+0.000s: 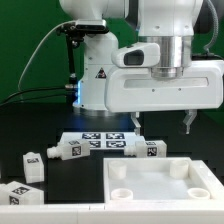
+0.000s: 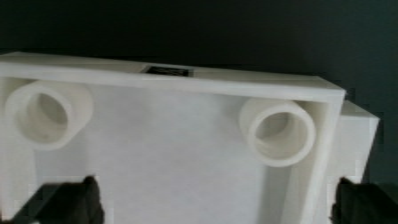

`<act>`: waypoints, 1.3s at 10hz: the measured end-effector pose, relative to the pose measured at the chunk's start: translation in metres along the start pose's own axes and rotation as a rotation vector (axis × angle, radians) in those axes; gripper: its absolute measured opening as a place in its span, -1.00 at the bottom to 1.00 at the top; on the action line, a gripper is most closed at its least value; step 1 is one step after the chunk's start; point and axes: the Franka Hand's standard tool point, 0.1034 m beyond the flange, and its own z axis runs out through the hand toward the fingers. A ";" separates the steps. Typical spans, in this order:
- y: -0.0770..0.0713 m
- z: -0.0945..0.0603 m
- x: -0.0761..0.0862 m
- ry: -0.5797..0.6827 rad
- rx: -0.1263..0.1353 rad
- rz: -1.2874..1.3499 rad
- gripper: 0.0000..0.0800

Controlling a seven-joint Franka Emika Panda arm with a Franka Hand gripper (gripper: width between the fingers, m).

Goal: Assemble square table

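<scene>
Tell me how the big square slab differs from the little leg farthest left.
The slab is much bigger than the leg. The slab is flat with round holes; the leg is a chunky tagged block. The slab lies beneath the claw; the leg lies off aside. Both are white.

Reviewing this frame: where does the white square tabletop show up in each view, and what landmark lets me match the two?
Exterior view: the square tabletop lies in the lower corner on the exterior view's right, below the open gripper.
Wrist view: the tabletop fills most of the picture, beyond the fingertips.
Shared landmark: the round corner sockets just inside its raised rim.
</scene>
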 end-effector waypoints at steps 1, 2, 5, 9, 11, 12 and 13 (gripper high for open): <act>0.000 0.001 -0.001 0.000 0.000 -0.071 0.62; -0.006 0.003 -0.004 0.004 -0.008 -0.236 0.62; -0.018 0.003 -0.014 0.045 -0.040 -0.539 0.62; -0.029 0.011 -0.024 0.017 -0.064 -0.732 0.62; -0.033 0.015 -0.029 -0.002 -0.076 -0.907 0.62; -0.028 0.014 -0.028 -0.003 -0.078 -0.923 0.62; -0.027 0.015 -0.029 -0.010 -0.085 -1.016 0.62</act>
